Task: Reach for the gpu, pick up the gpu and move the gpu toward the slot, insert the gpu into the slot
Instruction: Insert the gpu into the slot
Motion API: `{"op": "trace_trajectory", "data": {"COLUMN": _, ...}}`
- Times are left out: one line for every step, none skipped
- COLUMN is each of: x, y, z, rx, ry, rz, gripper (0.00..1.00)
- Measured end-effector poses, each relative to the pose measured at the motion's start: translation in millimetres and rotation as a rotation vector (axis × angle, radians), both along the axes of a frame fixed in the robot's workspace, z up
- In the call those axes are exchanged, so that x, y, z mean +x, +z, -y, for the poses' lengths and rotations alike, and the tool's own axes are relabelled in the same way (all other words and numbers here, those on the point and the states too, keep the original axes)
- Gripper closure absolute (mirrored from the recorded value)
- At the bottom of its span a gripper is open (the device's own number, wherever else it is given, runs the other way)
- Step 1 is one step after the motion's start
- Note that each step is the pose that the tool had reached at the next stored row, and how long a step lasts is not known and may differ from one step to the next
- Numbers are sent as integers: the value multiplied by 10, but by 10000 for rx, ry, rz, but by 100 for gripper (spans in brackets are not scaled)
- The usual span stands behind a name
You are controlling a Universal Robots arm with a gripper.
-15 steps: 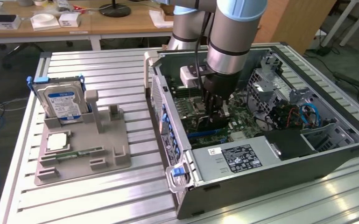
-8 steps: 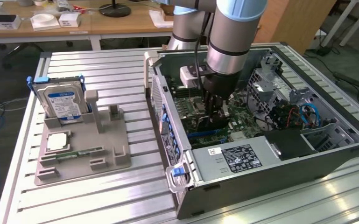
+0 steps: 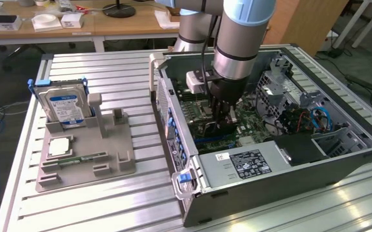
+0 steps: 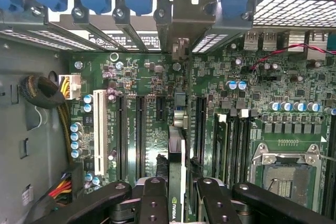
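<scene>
The gpu (image 4: 177,182) is already picked up and is held edge-on between the 2 fingers of the claw (image 4: 177,203), which is closed tight on it. The card is carried low inside the computer case (image 3: 340,159), right above the green motherboard (image 4: 152,72). The slot (image 4: 178,129) lies just under the claw. The card is not seen pushed fully in yet. A small NVIDIA mark is read on the card.

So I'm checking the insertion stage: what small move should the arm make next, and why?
Probably a slow, straight push down toward the motherboard. The fingers grip the gpu edge-on inside the case, and its bracket appears lined up with a rear opening. How deep the card sits in the slot cannot be told, so ease it down rather than shift sideways.
</scene>
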State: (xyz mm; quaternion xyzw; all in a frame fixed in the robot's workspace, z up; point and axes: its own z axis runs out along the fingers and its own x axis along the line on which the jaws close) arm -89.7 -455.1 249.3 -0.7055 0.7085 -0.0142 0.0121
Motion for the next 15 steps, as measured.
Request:
{"op": "trace_trajectory", "data": {"x": 0, "y": -8, "z": 0, "rx": 2, "ry": 0, "rz": 1, "gripper": 74}}
{"op": "trace_trajectory", "data": {"x": 0, "y": -16, "z": 0, "rx": 1, "ry": 1, "rz": 0, "gripper": 74}}
{"op": "trace_trajectory", "data": {"x": 0, "y": -25, "z": 0, "rx": 0, "ry": 0, "rz": 0, "gripper": 74}}
{"op": "trace_trajectory", "data": {"x": 0, "y": -33, "z": 0, "rx": -5, "ry": 1, "rz": -2, "gripper": 74}}
{"op": "trace_trajectory", "data": {"x": 0, "y": -41, "z": 1, "rx": -8, "ry": 1, "rz": -4, "gripper": 74}}
{"op": "trace_trajectory", "data": {"x": 0, "y": -52, "z": 0, "rx": -5, "ry": 1, "rz": -4, "gripper": 74}}
{"op": "trace_trajectory", "data": {"x": -1, "y": -66, "z": 0, "rx": 5, "ry": -2, "rz": -2, "gripper": 74}}
{"op": "trace_trajectory", "data": {"x": -1, "y": -72, "z": 0, "rx": -2, "ry": -2, "rz": -2, "gripper": 74}}
{"op": "trace_trajectory", "data": {"x": -1, "y": -77, "z": 0, "rx": -4, "ry": -1, "rz": -3, "gripper": 74}}
{"op": "trace_trajectory", "data": {"x": -1, "y": -82, "z": 0, "rx": -7, "ry": -1, "rz": -4, "gripper": 74}}
{"op": "trace_trajectory", "data": {"x": 0, "y": -93, "z": 0, "rx": 5, "ry": 0, "rz": 2, "gripper": 74}}
{"op": "trace_trajectory", "data": {"x": 0, "y": -95, "z": 0, "rx": 6, "ry": 0, "rz": 2, "gripper": 74}}
{"op": "trace_trajectory", "data": {"x": 0, "y": -94, "z": 0, "rx": 5, "ry": 0, "rz": 2, "gripper": 74}}
{"op": "trace_trajectory", "data": {"x": 0, "y": -94, "z": -1, "rx": 4, "ry": 0, "rz": 1, "gripper": 74}}
{"op": "trace_trajectory", "data": {"x": 0, "y": -93, "z": -1, "rx": 2, "ry": 1, "rz": 0, "gripper": 74}}
